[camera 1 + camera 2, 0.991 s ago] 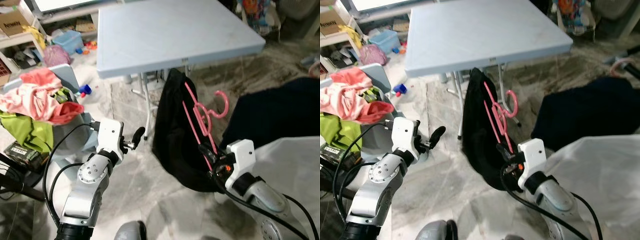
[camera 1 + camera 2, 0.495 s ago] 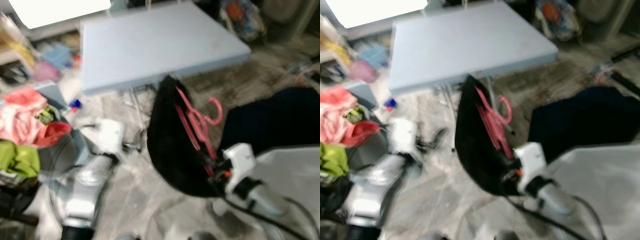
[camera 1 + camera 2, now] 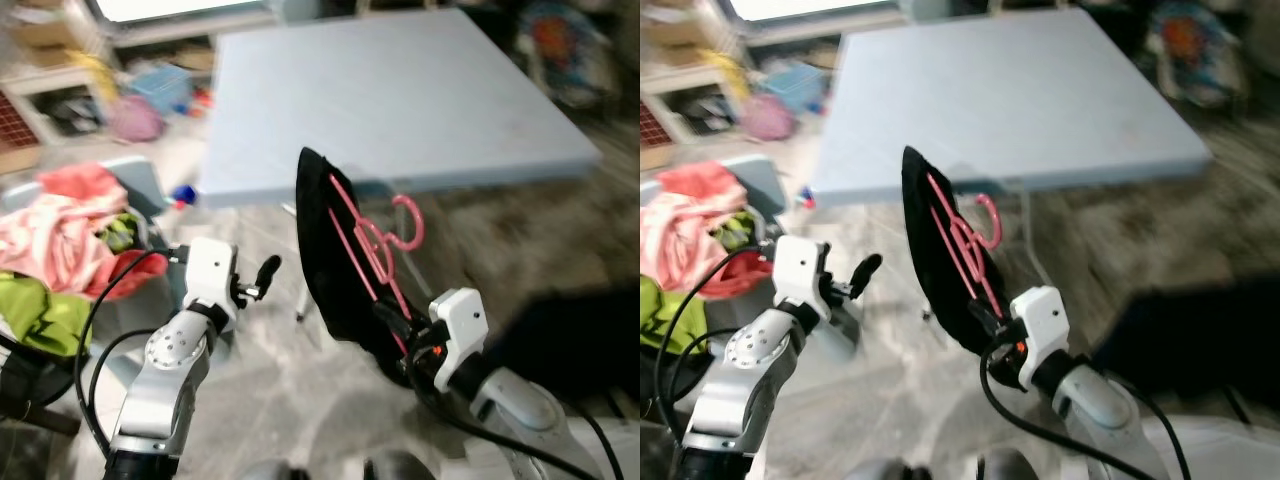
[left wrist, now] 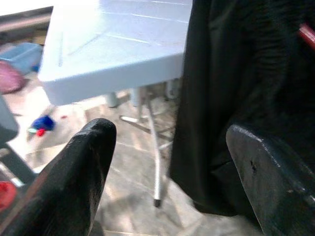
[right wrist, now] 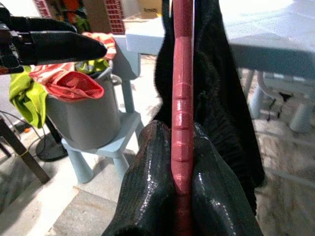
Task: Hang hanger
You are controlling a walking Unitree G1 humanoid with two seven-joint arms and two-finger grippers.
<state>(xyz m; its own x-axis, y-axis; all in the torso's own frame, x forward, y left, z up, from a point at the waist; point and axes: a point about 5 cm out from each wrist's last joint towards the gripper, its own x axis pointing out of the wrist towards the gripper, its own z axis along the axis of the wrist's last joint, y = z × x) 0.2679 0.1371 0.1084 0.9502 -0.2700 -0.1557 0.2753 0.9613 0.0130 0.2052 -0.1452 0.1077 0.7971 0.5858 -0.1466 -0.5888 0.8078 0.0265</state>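
Hanger (image 3: 370,240): one pink plastic one, with a black garment (image 3: 335,270) draped over it, held up in front of the robot between its body and the light blue folding table (image 3: 400,90). Its curled hook points up and toward the robot's right, near the table's front edge, and its straight bar carries small ridges, seen in the right wrist view. The right gripper (image 5: 174,162) is clamped on that bar, one black finger pressed to each side of the pink plastic. The left gripper (image 4: 167,162) hovers beside the garment with its two fingers spread wide and nothing between them. One grey bucket (image 5: 86,120) stands on a small pale blue stool (image 5: 110,147) to the robot's left, heaped with pink, red and green clothes (image 3: 60,225). Blurred boxes and toys lie beyond.
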